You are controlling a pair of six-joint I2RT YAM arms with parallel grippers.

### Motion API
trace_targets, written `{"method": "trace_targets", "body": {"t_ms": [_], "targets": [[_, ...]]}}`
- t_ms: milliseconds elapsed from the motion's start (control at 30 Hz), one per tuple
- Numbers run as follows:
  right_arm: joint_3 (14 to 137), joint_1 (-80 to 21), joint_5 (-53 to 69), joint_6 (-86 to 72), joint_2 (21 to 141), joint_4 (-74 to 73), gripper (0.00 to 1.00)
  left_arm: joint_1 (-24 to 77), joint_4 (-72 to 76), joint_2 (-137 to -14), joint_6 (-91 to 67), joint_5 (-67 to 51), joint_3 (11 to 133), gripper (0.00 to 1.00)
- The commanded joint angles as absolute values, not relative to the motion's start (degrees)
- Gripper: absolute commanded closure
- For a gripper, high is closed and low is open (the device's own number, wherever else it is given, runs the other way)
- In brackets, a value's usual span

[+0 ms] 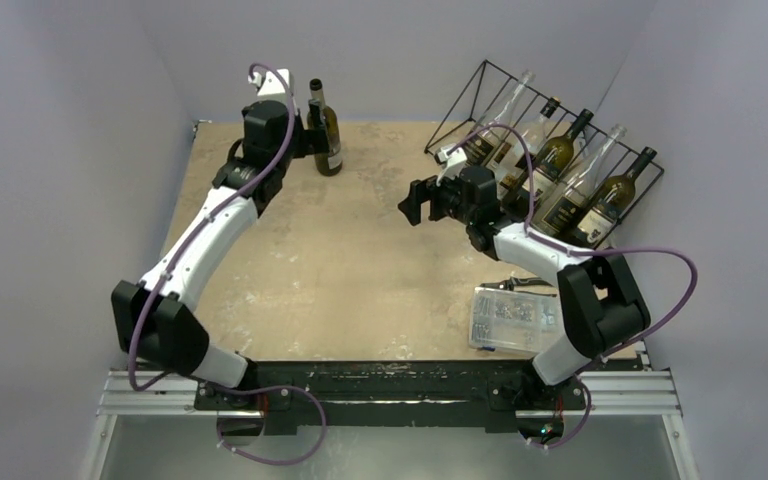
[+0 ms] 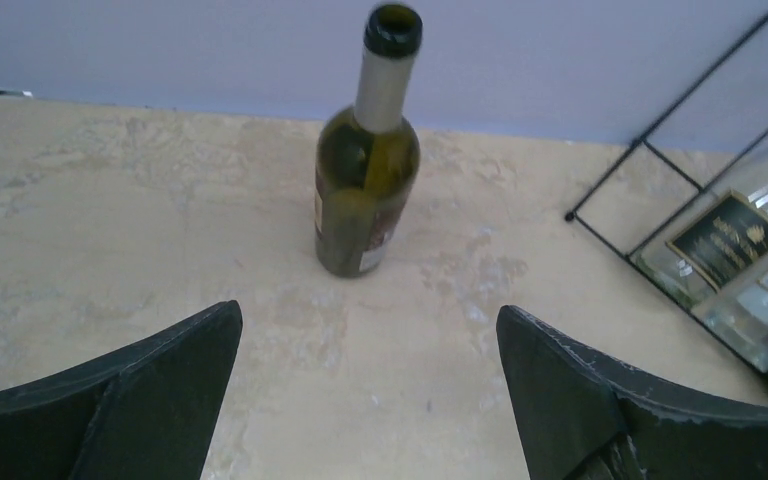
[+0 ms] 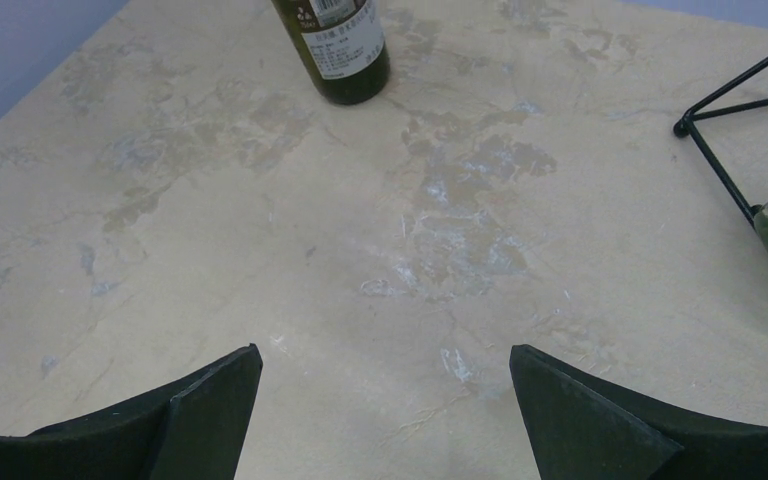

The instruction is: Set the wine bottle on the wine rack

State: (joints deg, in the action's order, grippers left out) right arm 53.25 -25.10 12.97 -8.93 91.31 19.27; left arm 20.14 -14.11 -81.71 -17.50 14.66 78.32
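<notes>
A dark green wine bottle (image 1: pixel 327 135) stands upright and uncorked at the far left of the table. It also shows in the left wrist view (image 2: pixel 365 190) and the right wrist view (image 3: pixel 340 45). My left gripper (image 1: pixel 310 133) is open right beside it, on its left, with the jaws wide apart and empty (image 2: pixel 370 320). The black wire wine rack (image 1: pixel 455 105) stands at the far right and holds several bottles; its corner shows in both wrist views (image 2: pixel 643 143) (image 3: pixel 680 128). My right gripper (image 1: pixel 412 205) is open and empty over mid-table, left of the rack (image 3: pixel 385 360).
A clear plastic parts box (image 1: pixel 510 318) lies at the near right beside the right arm's base. Purple walls close in the table on the left, back and right. The rack's leftmost slot (image 1: pixel 470 95) holds no bottle.
</notes>
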Motion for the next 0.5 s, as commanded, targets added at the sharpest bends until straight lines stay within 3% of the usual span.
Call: {"method": "trace_targets", "body": {"t_ms": [0, 233, 467], "targets": [[52.48, -25.02, 13.18, -7.29, 87.48, 24.42, 0.01, 16.71, -5.4, -90.12, -19.67, 17.49, 87.78, 0.0], [52.42, -25.01, 13.82, -6.95, 86.05, 24.81, 0.01, 16.17, 11.01, -101.53, -10.13, 16.91, 93.76, 0.0], [51.6, -24.99, 14.5, -6.6, 84.08, 25.76, 0.01, 16.17, 10.89, -111.34, -9.41, 17.97, 102.81, 0.08]]}}
